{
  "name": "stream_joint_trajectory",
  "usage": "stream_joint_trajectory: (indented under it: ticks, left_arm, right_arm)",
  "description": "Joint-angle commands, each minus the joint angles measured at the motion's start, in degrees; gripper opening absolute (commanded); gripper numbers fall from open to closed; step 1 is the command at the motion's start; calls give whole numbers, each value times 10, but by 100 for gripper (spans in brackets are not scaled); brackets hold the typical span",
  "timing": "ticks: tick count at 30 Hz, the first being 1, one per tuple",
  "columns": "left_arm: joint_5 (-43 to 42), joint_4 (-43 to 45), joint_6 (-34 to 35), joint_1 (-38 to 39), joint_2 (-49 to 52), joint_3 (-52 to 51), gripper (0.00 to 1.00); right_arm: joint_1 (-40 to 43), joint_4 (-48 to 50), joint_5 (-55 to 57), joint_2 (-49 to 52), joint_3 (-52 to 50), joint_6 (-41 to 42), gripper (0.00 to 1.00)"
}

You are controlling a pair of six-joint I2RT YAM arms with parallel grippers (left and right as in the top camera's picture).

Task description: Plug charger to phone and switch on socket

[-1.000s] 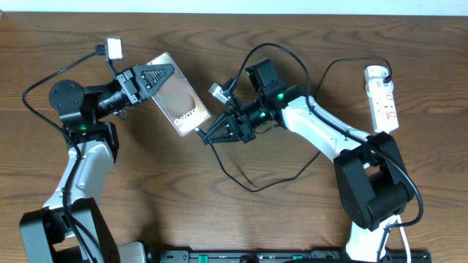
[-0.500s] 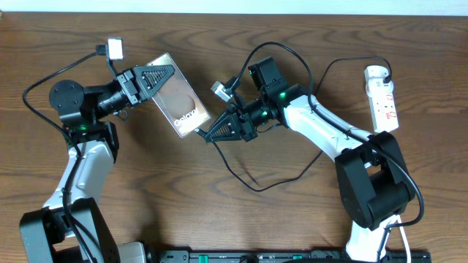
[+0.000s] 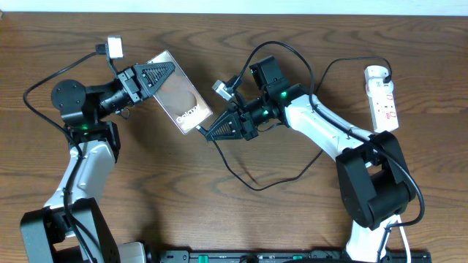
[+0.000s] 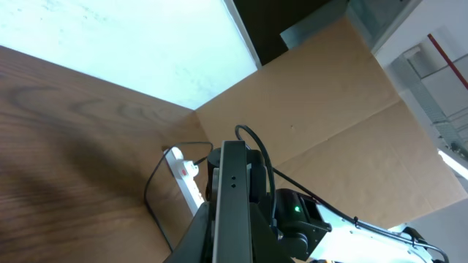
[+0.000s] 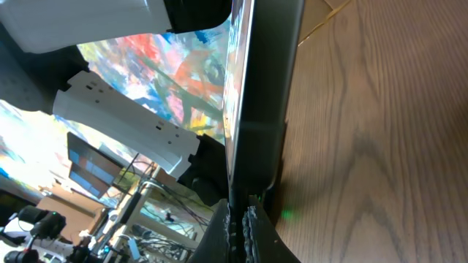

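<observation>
Left gripper (image 3: 165, 72): jaws clenched on phone (image 3: 184, 102). Right gripper (image 3: 207, 134): jaws clenched on charger (image 3: 256, 189) connector, at phone's lower edge. Socket (image 3: 382, 98): far right on worktop (image 3: 219, 226).

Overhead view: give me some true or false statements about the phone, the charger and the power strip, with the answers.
1. The left jaws are shut on the phone. True.
2. The power strip lies beside the left arm. False: it lies on the side of the right arm.
3. The right jaws hold the charger close to the phone's edge. True.
4. The charger's cable is pulled taut. False: it loops slack over the table.
</observation>
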State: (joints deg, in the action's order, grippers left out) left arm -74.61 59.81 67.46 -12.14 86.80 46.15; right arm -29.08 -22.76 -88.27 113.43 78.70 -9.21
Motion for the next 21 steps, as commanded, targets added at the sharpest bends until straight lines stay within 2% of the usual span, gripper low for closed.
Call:
stream_joint_trajectory:
  ticks: [1,21]
  left_arm:
    - [14,5,3,3,-6,-2,7]
    - [16,2,3,-21,-6,-2,7]
  right_arm:
    - [5,2,-12,3,4,6,1]
    - [12,3,-12,3,4,19,1]
